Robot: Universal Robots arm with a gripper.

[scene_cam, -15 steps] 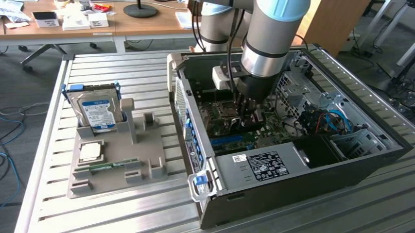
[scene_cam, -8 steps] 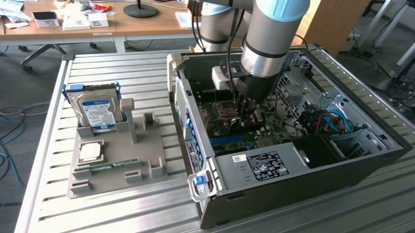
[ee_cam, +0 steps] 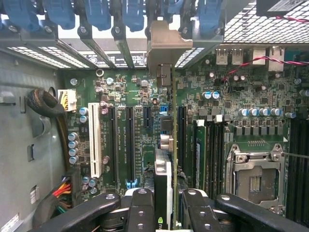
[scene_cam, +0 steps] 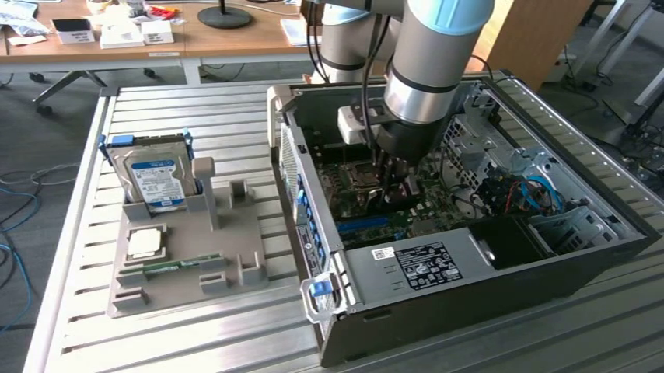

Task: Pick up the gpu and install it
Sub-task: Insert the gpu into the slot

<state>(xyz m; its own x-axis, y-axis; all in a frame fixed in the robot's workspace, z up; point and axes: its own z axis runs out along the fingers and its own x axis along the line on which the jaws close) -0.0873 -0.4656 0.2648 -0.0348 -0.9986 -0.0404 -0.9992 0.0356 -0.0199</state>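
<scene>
In the exterior view, the arm reaches down into the open computer case point(scene_cam: 487, 287), which lies on its side on the desk point(scene_cam: 155, 334). The hand point(scene_cam: 397, 177) sits low inside the case, just over the motherboard point(scene_cam: 358, 190). Outside the case, toward the exterior view's left, a hard drive point(scene_cam: 155, 183) stands in a grey holder point(scene_cam: 233, 256). In the wrist view, the hand is closed on the gpu point(ee_cam: 163, 176), with one finger pressed against each face. The card stands on edge inside the case, running from between the fingers point(ee_cam: 140, 208) towards the case's rear slot wall. Its metal bracket point(ee_cam: 163, 46) meets the row of blue latches point(ee_cam: 96, 12) there. I cannot tell whether it is seated in a slot.
</scene>
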